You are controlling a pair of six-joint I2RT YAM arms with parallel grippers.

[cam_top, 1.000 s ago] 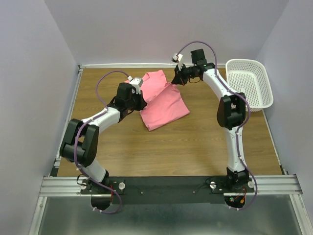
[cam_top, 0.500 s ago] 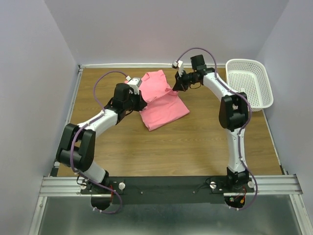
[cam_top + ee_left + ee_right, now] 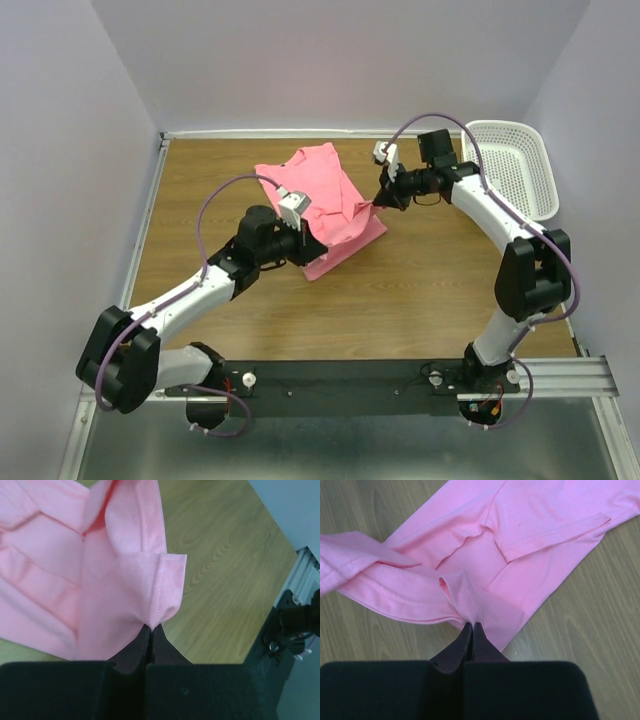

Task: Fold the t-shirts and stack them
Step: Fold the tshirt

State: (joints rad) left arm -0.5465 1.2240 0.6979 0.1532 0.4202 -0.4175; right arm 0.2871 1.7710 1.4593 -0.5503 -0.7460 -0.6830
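Observation:
One salmon-pink t-shirt (image 3: pixel 325 195) lies partly folded on the wooden table at the back middle. My left gripper (image 3: pixel 303 243) is shut on a hemmed fold at its near left edge; the left wrist view shows the cloth (image 3: pixel 120 565) pinched between the closed fingertips (image 3: pixel 151 630). My right gripper (image 3: pixel 380 201) is shut on the shirt's right edge; the right wrist view shows a bunched fold of the shirt (image 3: pixel 520 540) caught in the closed fingertips (image 3: pixel 471 626). Both hold the cloth a little above the table.
A white perforated basket (image 3: pixel 510 165) stands at the back right corner, just right of my right arm. Lilac walls close in the table on the left, back and right. The metal rail (image 3: pixel 340 378) with the arm bases runs along the near edge.
Both grippers have moved right and towards the near side, dragging the shirt edges with them. The left arm has stretched out; the shirt's near part has shifted right.

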